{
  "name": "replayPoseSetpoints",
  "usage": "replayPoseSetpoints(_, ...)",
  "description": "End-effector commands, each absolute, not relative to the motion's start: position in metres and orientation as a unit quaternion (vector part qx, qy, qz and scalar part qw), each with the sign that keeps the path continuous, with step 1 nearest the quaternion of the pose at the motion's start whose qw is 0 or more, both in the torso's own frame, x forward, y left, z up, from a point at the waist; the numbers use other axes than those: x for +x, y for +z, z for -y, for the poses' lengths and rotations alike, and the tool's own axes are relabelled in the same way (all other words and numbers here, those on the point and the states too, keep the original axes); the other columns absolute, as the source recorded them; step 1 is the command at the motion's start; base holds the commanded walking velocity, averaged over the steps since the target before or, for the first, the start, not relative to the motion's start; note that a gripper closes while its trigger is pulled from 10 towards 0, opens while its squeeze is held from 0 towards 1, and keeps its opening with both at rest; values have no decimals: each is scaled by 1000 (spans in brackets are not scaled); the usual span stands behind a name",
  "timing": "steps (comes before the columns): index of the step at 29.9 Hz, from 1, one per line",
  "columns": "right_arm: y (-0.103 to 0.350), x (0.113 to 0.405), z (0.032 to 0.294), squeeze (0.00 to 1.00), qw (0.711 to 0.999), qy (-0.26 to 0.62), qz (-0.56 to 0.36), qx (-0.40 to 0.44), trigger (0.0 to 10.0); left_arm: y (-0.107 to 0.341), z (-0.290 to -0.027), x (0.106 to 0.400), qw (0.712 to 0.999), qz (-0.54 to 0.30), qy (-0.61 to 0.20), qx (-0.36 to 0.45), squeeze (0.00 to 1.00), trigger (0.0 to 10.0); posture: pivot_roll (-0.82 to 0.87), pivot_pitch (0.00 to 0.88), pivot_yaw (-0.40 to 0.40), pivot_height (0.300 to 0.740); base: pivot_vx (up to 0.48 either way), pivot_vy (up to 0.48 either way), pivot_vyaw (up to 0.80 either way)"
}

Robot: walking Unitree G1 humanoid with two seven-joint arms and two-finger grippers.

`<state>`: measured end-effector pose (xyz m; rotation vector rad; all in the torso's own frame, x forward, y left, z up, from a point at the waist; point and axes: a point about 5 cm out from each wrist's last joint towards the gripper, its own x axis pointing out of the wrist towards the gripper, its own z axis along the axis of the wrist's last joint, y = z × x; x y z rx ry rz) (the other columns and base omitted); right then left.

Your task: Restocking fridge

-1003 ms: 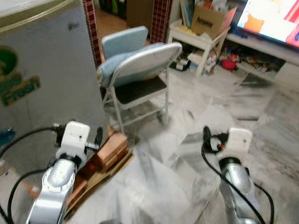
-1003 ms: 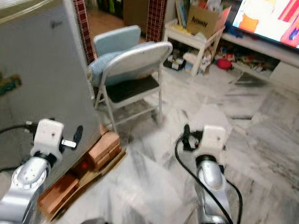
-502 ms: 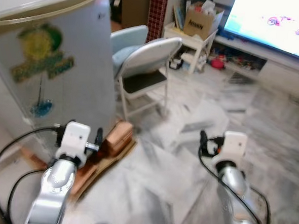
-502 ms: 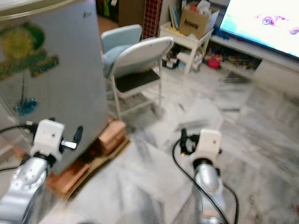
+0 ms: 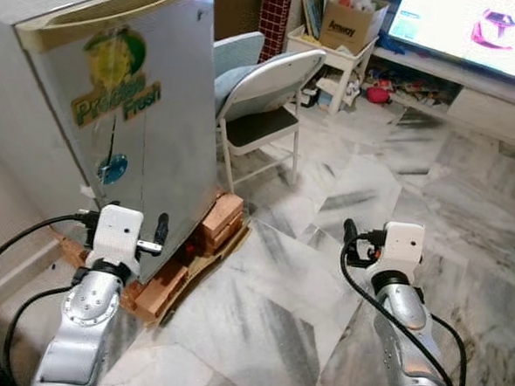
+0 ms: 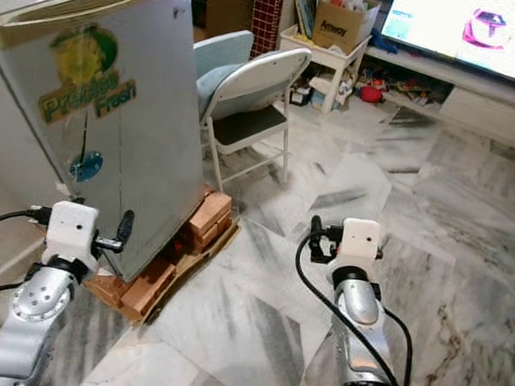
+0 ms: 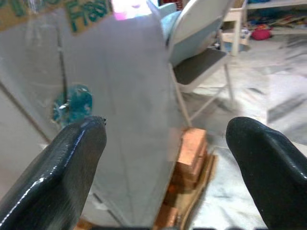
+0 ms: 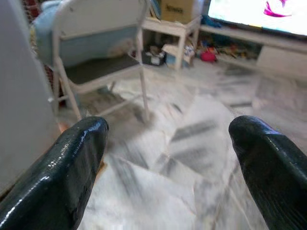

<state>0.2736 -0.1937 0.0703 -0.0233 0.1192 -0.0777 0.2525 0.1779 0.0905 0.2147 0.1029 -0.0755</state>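
A small grey fridge with a green and yellow sticker on its door stands at the left, door closed. It rests on bricks and a wooden board. My left arm is held low in front of the fridge's corner. Along the left wrist view, my left gripper is open, its fingers wide apart with nothing between them, facing the fridge's door. My right arm is held low over the marble floor. My right gripper is open and empty.
A grey folding chair with a light blue cushion stands just behind the fridge. Farther back are a white shelf with a cardboard box and a lit TV on a low stand. Marble floor stretches ahead and to the right.
The camera has swung, so the fridge's front and sticker now show fully and the chair sits further back. Both arms hold the same pose.
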Motion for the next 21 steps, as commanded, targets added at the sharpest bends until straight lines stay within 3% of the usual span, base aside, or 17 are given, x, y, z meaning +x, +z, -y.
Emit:
replayPoseSetpoints(1, 74, 274, 189, 0, 998, -29, -52, -8, 10000, 91, -185, 253, 992, -54, -27, 111, 0, 10000, 44, 31, -35, 740, 0, 480, 0)
replayPoseSetpoints(11, 75, 276, 190, 0, 998, -28, -55, -7, 10000, 91, -182, 252, 992, -48, -28, 111, 0, 10000, 50, 34, -43, 740, 0, 480, 0)
replayPoseSetpoints(21, 71, 268, 194, 0, 997, -28, -65, -4, 10000, 94, -190, 249, 994, -35, -2, 105, 0, 10000, 42, 39, -47, 740, 0, 480, -686)
